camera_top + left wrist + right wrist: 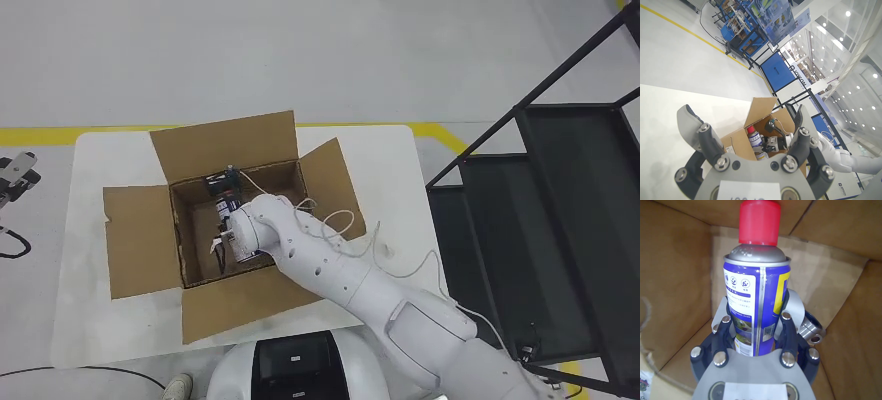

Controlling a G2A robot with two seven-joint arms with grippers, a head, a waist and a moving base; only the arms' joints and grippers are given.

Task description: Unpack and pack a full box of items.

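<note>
An open cardboard box [140,240] sits on the white table [100,150]. My right gripper [759,303] is down inside it, shut on the body of a blue spray can [757,291] with a red cap, which is held clear of the box floor. From the left wrist view the same can [754,139] is on its side in the box [761,108], with the right gripper [766,146] clamped on its side. My left gripper [744,113] is open and holds nothing, well away from the box beyond the table's left edge.
A steel ring-shaped part [811,330] lies on the box floor by the right gripper. All four flaps are folded outward. A black metal stair frame [540,200] stands to the table's right.
</note>
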